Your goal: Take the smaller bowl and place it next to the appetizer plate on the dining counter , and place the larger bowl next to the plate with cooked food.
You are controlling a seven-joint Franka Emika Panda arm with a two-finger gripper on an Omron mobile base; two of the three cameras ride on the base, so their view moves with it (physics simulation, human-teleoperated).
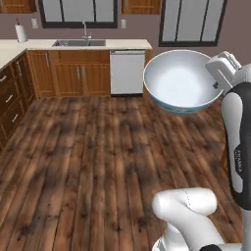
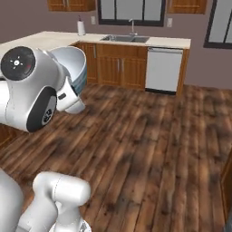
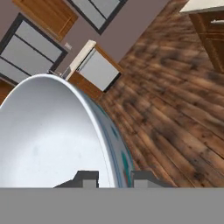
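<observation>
Kitchen with a dark wood plank floor (image 1: 88, 162) spread wide across the near and middle ground. Along the far wall: a run of brown wooden base cabinets (image 1: 68, 73) under a cream countertop (image 1: 73, 45), with a steel sink and tap (image 1: 81, 41) set into it. A white dishwasher front (image 1: 127, 71) sits at the right end of that run. A white paper-towel roll (image 1: 20, 33) stands upright on the countertop, far left. Dark-framed windows (image 1: 78, 11) above the sink; a second dark-framed window (image 1: 192, 22) further right. More drawers (image 1: 10, 98) run down the left side of the room.

The large white bowl with a blue-green patterned outside (image 1: 182, 82) is held up in the air, well above the floor, on the right of the left base view. It is tilted, with its opening turned toward the left camera, so the pale inside is visible. In the right base view the same bowl (image 2: 72, 63) appears at upper left, partly hidden behind the arm's wrist joint.

Gripper (image 3: 114, 178): in the hand view the two dark finger tips stand on either side of the bowl's rim, one inside and one outside, clamped on the wall. Bowl (image 3: 52, 131) fills the left of that view, patterned band showing just beside the outer finger.
</observation>
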